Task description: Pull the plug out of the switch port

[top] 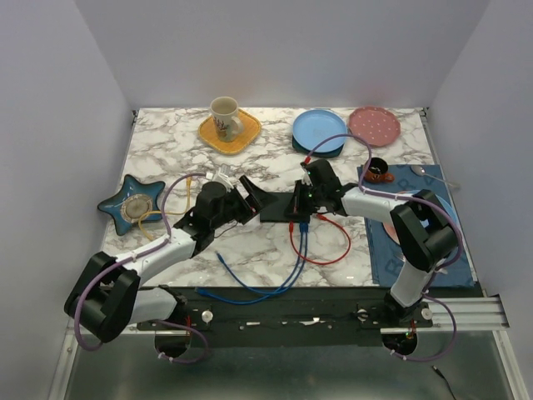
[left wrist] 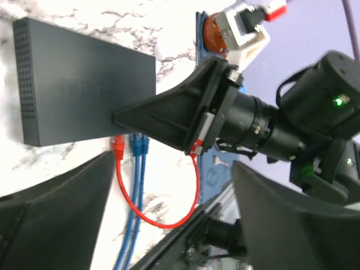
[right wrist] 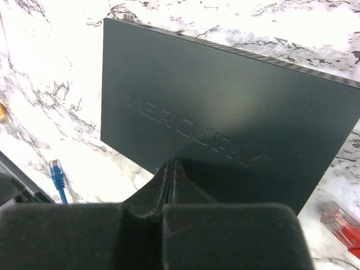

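The flat black switch box (top: 273, 206) lies mid-table. In the left wrist view, a red plug (left wrist: 118, 147) and two blue plugs (left wrist: 139, 145) sit against one long edge of the box (left wrist: 84, 84). My right gripper (top: 296, 202) is shut, and its tips (right wrist: 172, 166) press on the box's top (right wrist: 225, 101). My left gripper (top: 248, 197) is open and empty just left of the box. Its fingers (left wrist: 50, 214) frame the cables from a distance. The ports themselves are hidden.
A red cable loop (top: 333, 248) and blue cables (top: 266, 287) trail toward the near edge. A loose blue plug (right wrist: 56, 171) and a loose red plug (right wrist: 340, 222) lie beside the box. A star dish (top: 132, 204), a cup on a yellow plate (top: 226, 125), and blue (top: 319, 129) and pink (top: 374, 125) plates stand around.
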You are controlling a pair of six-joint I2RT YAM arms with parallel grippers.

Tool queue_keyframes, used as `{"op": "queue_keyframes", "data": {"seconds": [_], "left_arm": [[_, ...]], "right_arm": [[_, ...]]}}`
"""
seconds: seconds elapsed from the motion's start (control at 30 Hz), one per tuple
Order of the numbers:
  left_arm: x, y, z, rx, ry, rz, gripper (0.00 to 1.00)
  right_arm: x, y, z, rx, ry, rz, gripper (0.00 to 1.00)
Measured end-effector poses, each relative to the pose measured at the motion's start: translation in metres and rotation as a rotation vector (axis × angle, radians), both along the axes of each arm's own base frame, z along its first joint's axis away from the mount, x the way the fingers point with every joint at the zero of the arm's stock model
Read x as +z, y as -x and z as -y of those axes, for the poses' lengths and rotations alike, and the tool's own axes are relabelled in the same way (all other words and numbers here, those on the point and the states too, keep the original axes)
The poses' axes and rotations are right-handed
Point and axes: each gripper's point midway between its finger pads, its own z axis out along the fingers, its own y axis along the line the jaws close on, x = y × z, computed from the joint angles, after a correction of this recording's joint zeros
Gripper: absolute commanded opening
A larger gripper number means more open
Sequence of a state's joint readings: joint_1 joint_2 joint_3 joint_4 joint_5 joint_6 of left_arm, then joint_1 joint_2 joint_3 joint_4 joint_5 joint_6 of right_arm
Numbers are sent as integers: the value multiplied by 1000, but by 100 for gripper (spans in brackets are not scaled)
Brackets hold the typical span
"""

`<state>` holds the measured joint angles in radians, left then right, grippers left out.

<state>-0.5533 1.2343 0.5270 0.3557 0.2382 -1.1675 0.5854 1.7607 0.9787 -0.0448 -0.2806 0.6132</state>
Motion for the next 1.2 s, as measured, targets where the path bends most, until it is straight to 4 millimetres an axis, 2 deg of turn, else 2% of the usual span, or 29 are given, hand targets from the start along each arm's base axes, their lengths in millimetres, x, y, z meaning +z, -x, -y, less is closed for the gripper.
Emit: {"op": "queue_keyframes", "data": {"seconds": [0.07, 0.47, 0.6, 0.63, 0.7, 0.73, 0.83, 0.87, 0.97, 1.07, 1.2], "left_arm": [[4, 1, 2, -3, 1, 7, 99], [-26, 5, -6, 88, -54, -86, 99], [-49, 14, -14, 133, -25, -134, 99], [-55, 15, -13, 123, -40, -156, 99], [-55, 12, -1, 73, -50, -170, 98], [-52, 9, 6, 49, -48, -167, 95], [-42, 5, 25, -16, 14, -121, 81], [-43, 7, 27, -30, 31, -119, 73], [-58, 14, 32, -58, 64, -143, 64], [-73, 22, 38, -74, 73, -178, 61], [-76, 25, 46, -87, 97, -187, 57]], "right_arm": [[0, 0, 0, 0, 0, 1, 1], [4, -8, 8, -29, 42, 45, 1], [12, -12, 11, -43, 47, 80, 1], [14, -13, 12, -46, 50, 89, 1], [16, -15, 13, -53, 56, 99, 1], [16, -15, 14, -54, 59, 102, 1], [15, -15, 15, -56, 68, 102, 1], [14, -15, 16, -58, 71, 102, 1], [9, -14, 20, -65, 90, 97, 1], [1, -9, 26, -68, 117, 83, 1], [0, -10, 29, -75, 123, 87, 1]]}}
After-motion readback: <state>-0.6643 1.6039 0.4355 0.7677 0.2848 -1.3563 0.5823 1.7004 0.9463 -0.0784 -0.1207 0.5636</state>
